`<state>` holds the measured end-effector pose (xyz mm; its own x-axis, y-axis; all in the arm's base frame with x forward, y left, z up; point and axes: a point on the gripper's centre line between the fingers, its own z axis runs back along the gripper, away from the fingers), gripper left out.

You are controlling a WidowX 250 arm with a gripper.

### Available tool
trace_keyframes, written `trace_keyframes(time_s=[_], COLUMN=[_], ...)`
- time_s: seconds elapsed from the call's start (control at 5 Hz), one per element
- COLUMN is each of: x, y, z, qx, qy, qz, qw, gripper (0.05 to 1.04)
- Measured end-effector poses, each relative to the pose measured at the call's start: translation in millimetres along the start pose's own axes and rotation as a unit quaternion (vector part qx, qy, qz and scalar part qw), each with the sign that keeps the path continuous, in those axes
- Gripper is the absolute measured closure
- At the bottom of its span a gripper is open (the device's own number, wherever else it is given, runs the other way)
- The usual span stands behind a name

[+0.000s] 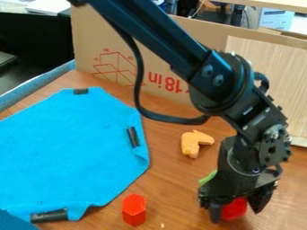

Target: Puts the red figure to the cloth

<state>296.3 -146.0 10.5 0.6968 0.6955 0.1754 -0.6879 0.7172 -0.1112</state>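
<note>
One red figure (234, 209): seen at near right on the wooden table (174, 197), between the gripper's fingers.
Gripper (236, 217): hung low over the table, released, its fingers parted around the figure.
Green piece (207, 178): partly hidden behind the gripper, on its left.
Red hexagonal block (134, 210): stood upright, near, between cloth and gripper.
Orange curved piece (195, 143): laid farther back.
Blue cloth (72, 148): spread at left, dark strips seen along its edges.
Cardboard (120, 67): set across the far side.
</note>
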Motion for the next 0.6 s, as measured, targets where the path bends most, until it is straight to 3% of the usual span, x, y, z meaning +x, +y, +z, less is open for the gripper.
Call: trace_keyframes(time_s=[0.2, 0.4, 0.6], x=[2.4, 5.1, 4.2], y=[-0.5, -3.1, 4.7], z=[-13.2, -13.1, -10.5], qx=[0.007, -0.001, -0.009], qy=[-0.002, -0.012, 0.006], qz=[-0.014, -0.016, -0.013], qw=[0.9999, 0.9998, 0.9999], gripper=[0.133, 0.373, 0.506])
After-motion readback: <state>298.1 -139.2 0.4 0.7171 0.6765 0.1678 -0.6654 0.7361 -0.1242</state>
